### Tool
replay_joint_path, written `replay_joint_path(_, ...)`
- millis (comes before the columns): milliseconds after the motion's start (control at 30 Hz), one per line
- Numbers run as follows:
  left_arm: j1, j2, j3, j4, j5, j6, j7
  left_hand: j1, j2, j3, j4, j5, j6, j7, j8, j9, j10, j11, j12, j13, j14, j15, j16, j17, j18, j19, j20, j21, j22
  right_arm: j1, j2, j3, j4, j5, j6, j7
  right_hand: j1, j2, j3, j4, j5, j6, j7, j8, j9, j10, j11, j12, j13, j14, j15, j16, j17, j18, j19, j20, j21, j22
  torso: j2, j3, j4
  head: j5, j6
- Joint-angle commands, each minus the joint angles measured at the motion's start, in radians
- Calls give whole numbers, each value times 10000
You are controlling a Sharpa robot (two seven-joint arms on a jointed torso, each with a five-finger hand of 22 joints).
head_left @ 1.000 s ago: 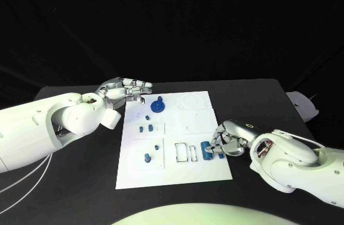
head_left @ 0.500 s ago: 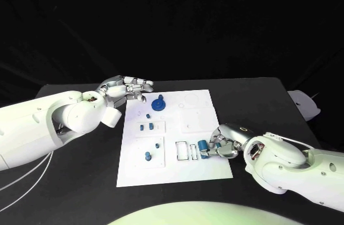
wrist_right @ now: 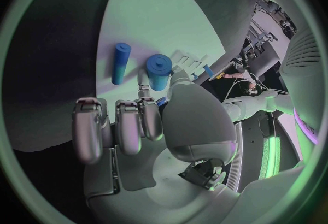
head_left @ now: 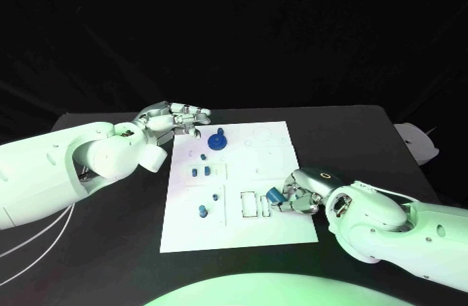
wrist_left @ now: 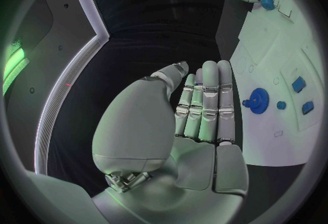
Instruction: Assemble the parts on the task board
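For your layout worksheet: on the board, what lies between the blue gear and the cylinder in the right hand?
In the head view, only bare white board lies between the gear and the cylinder the right hand holds.

Dim green-tinted light, black surround, fisheye-bent edges.

Black table — a white object by its right edge.
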Motion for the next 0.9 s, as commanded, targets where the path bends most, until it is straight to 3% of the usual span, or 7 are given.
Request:
replay_joint_path(33, 2, -3, 5, 34, 60, 220, 128, -81, 16, 4, 59, -47, -69, 3, -10, 11, -66, 26, 62, -8, -35, 66, 15, 2, 45, -3, 44, -48, -16, -86, 39, -57, -78, -301, 102, -236, 268, 142, 28, -86, 246, 52, -38, -5, 36, 329, -37, 50, 1482, 860, -11, 74, 1712, -192, 778, -3, 57, 2397, -4, -8, -5, -6, -9)
replay_joint_path(333, 3, -12, 5, 37, 60, 210, 149, -69, 16, 6, 52, -43, -76, -1, -8, 11, -73, 22, 72, -7, -36, 63, 17, 3, 47, 3, 45, -61, -26, -107, -30, -55, 143, -249, -880, -228, 1089, 585, 629, -394, -58, 263, -198, 1, 149, 458, -180, 228, 1669, 886, -127, 132, 1836, -242, 862, -95, 299, 2465, -11, -5, -7, -21, -16)
replay_joint_path(467, 3, -16, 5, 31, 60, 183, 188, -53, 22, 13, 44, -39, -78, -3, -5, 12, -77, 19, 80, -6, -36, 60, 18, 4, 49, 9, 44, -70, -33, -102, -169, -35, 459, -23, -1535, -97, 1215, 536, 917, -398, 617, 309, -238, -51, 185, 492, -222, 269, 1720, 900, -168, 165, 1907, -283, 925, -141, 489, 2519, -14, -4, -11, -7, -13)
replay_joint_path(600, 2, -11, 5, 27, 60, 183, 201, -53, 22, 13, 44, -39, -78, -3, -5, 12, -77, 19, 80, -6, -36, 60, 18, 4, 49, 9, 44, -70, -33, -42, -237, 0, 768, 119, -1909, -29, 1213, 471, 996, -383, 726, 350, -250, -60, 205, 514, -233, 297, 1749, 907, -176, 180, 1940, -299, 950, -152, 563, 2539, -11, -5, -5, 0, 0)
replay_joint_path(733, 2, -9, 5, 27, 60, 185, 206, -53, 22, 13, 44, -39, -78, -3, -5, 12, -77, 19, 80, -6, -36, 60, 18, 4, 49, 9, 44, -70, -33, 5, -191, 15, 935, 283, -1940, 1, 1176, 446, 1021, -352, 741, 373, -252, -64, 213, 517, -236, 297, 1751, 907, -178, 181, 1940, -301, 953, -156, 572, 2542, 2, -2, 9, 7, 3)
replay_joint_path(900, 1, -8, 5, 31, 60, 187, 207, -53, 22, 13, 44, -39, -78, -3, -5, 12, -77, 19, 80, -6, -36, 60, 18, 4, 49, 9, 44, -70, -33, 12, 104, 20, 842, 930, -1512, 246, 1037, 388, 1074, -235, 682, 421, -253, -82, 235, 499, -234, 249, 1719, 903, -179, 174, 1924, -295, 943, -161, 544, 2534, -4, -11, 5, 25, -5)
